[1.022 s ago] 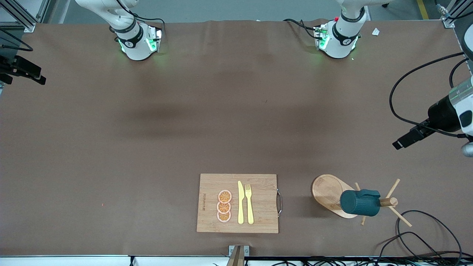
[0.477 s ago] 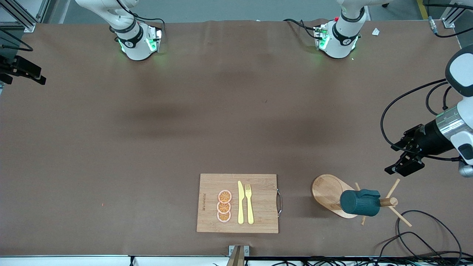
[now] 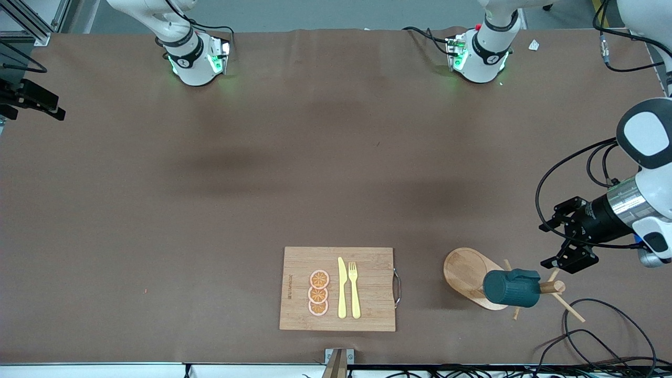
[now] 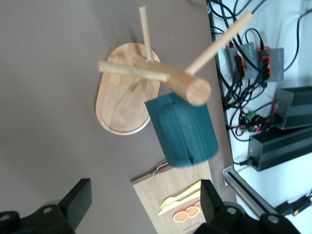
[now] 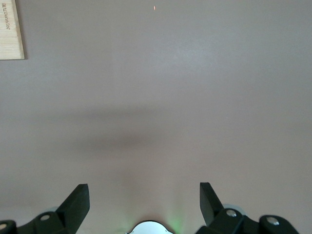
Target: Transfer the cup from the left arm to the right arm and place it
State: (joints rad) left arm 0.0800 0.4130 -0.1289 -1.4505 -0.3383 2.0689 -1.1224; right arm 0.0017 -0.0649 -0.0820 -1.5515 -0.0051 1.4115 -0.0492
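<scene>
The cup (image 3: 510,288), dark teal, hangs tilted on a peg of a wooden mug tree (image 3: 464,273) near the front edge, toward the left arm's end of the table. In the left wrist view the cup (image 4: 185,131) hangs under the tree's thick pole (image 4: 180,83). My left gripper (image 3: 546,244) hovers over the table beside the tree's pegs, open, with nothing between its fingers (image 4: 78,200). My right gripper (image 3: 59,107) waits at the right arm's end of the table, open (image 5: 144,187) over bare table.
A bamboo cutting board (image 3: 367,310) beside the mug tree carries orange slices (image 3: 318,293) and a yellow knife and fork (image 3: 348,289). Black cables (image 3: 604,331) loop at the table's front corner next to the tree.
The left arm has swung in from the table's end and come down toward the mug tree, still moving toward its pegs. The cup and the right arm have not moved.
</scene>
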